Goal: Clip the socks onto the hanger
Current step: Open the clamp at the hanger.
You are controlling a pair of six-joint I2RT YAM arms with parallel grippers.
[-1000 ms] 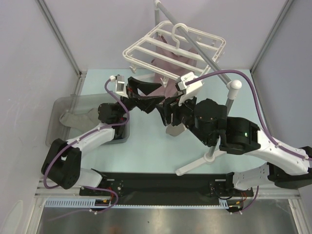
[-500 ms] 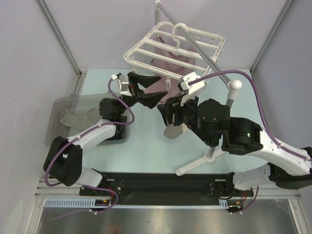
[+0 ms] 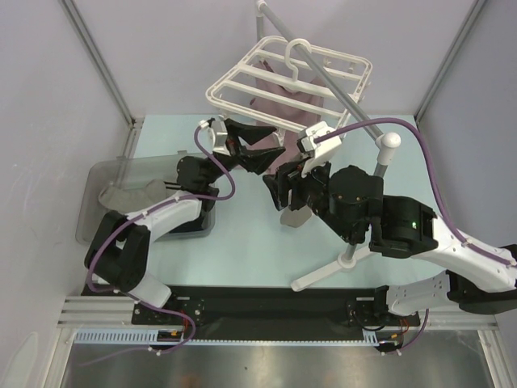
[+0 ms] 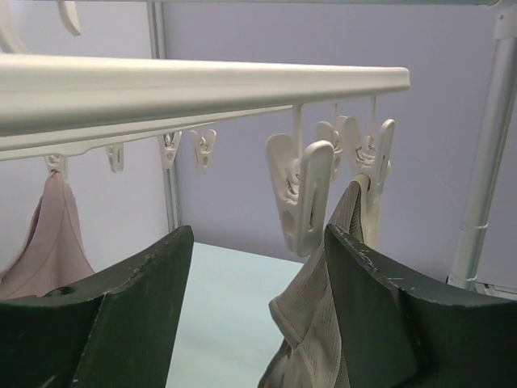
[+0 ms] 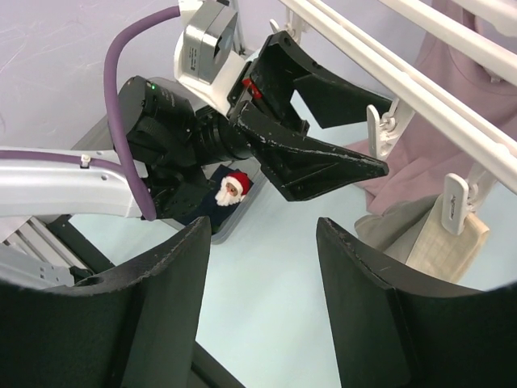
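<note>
The white hanger (image 3: 291,77) hangs from the pole at the back. A light beige-grey sock (image 4: 339,323) hangs from one of its clips (image 4: 373,174); it also shows in the right wrist view (image 5: 428,234) and the top view (image 3: 292,217). My left gripper (image 3: 275,142) is open and empty, raised under the hanger's near edge, its fingers (image 4: 121,315) on either side of a free clip (image 4: 303,194). My right gripper (image 3: 273,187) is open and empty beside it, facing it (image 5: 262,267). A navy Santa sock (image 5: 230,190) lies in a bin under the left arm. A grey sock (image 3: 129,194) lies in the left tray.
A mauve-pink cloth (image 3: 279,101) hangs clipped at the hanger's far side. The grey metal pole stand (image 3: 380,153) rises on the right, its foot (image 3: 323,275) by my right arm. A clear tray (image 3: 97,174) sits at the left edge. Metal frame posts (image 4: 493,145) stand behind.
My left gripper has moved right and farther back, under the hanger's clips. My right gripper has barely shifted.
</note>
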